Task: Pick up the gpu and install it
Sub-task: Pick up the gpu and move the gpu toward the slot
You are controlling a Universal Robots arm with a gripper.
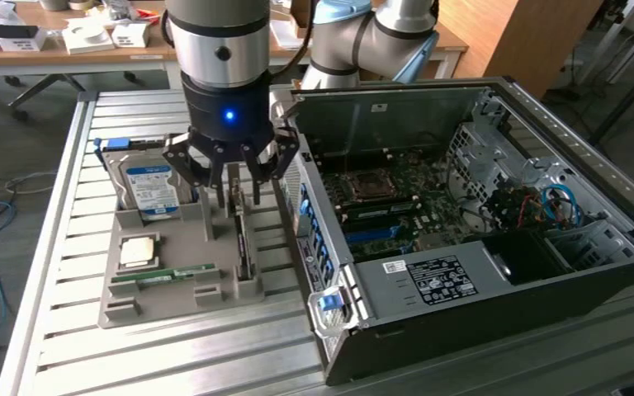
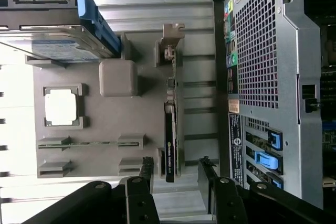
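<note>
The gpu (image 1: 243,247) is a thin, flat, dark card with a narrow pale metal bracket (image 2: 173,34) at one end. It stands upright on its long edge in a slot of the grey tray (image 1: 185,243), along the tray's side at the exterior view's right. The bracket end is at the tray's far end. It has not yet been lifted out.
</note>
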